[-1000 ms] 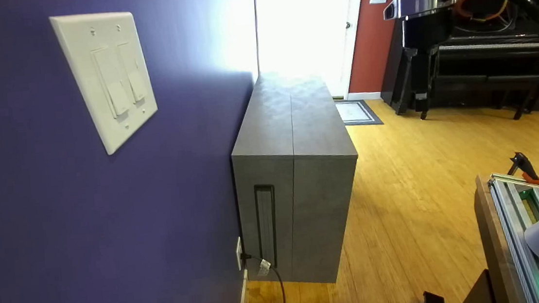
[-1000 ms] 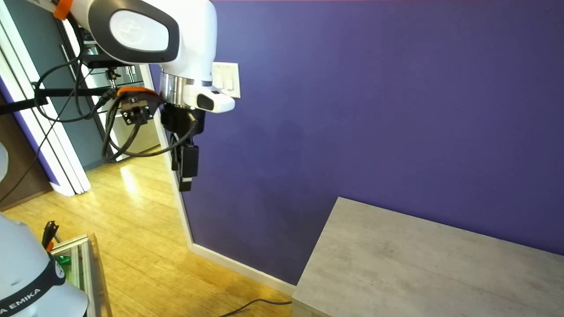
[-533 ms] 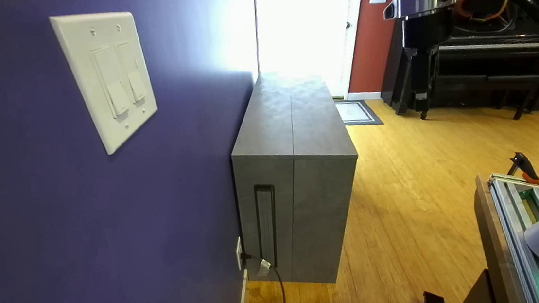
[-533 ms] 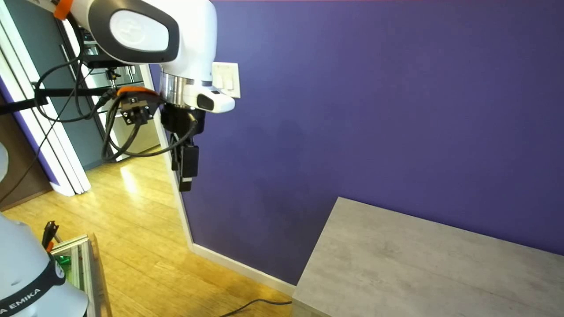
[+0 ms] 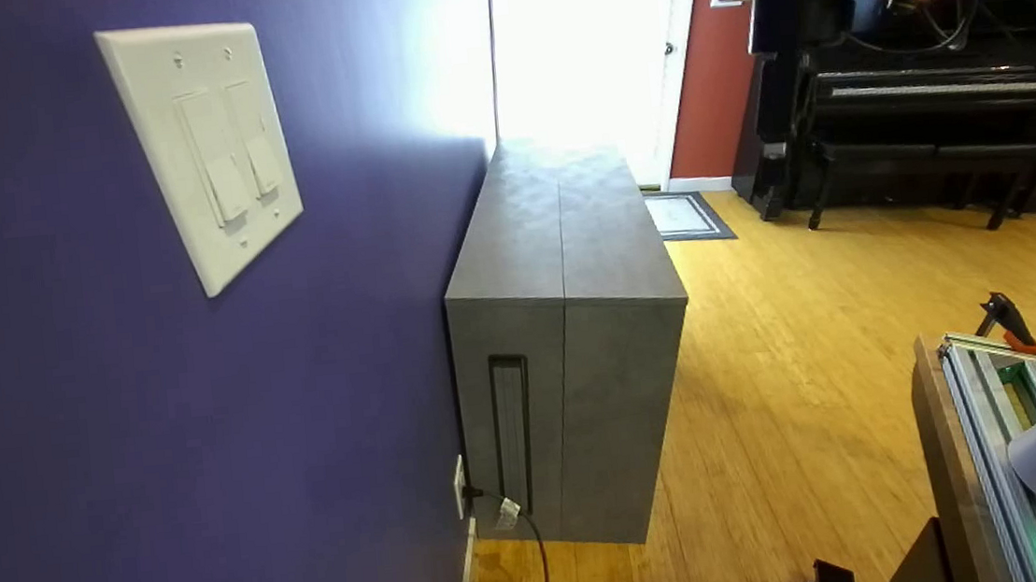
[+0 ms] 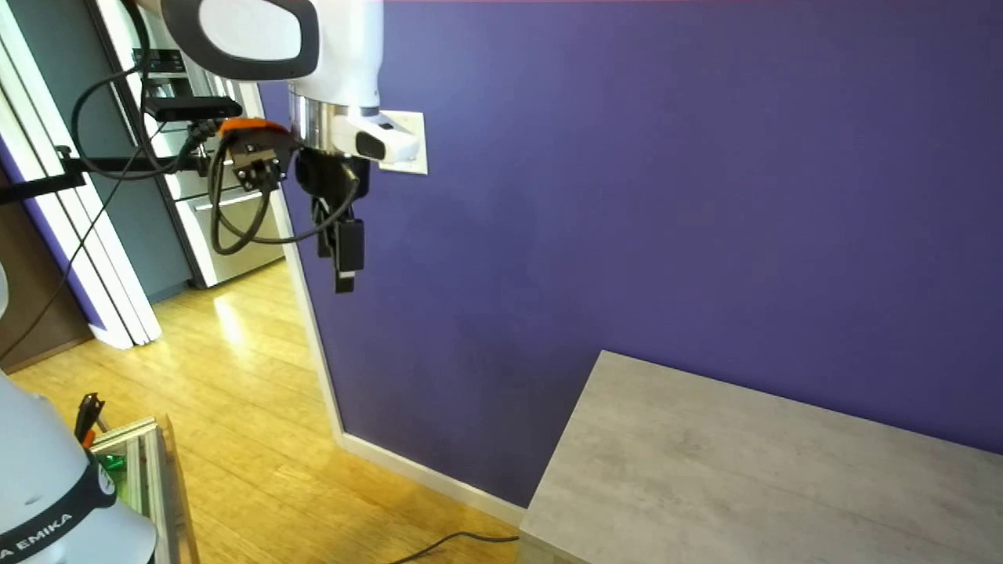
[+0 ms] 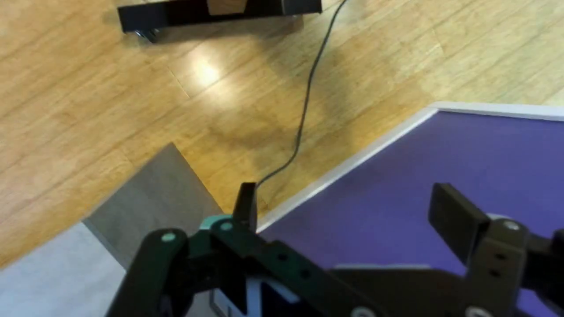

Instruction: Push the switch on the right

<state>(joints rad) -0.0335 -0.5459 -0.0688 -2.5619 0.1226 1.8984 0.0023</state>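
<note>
While jaws stood wide apart, pointing down, R-hand switch (image 5: 254,138) sat in rect. wall plate (image 5: 152,107) w/ L paddle (image 5: 214,156) beside it, well apart from jaws; arm (image 6: 345,47) partly hid plate in an exterior view.

The black two-fingered gripper (image 7: 346,210) shows along the bottom of the wrist view, its fingers spread wide. Past them, a thin black cable (image 7: 307,92) winds across a glossy yellow wood-plank floor (image 7: 123,101). A flat purple wall (image 7: 374,198) with an angled white baseboard (image 7: 348,165) fills the right; a grey box-shaped cabinet (image 7: 152,196) stands lower left.
</note>
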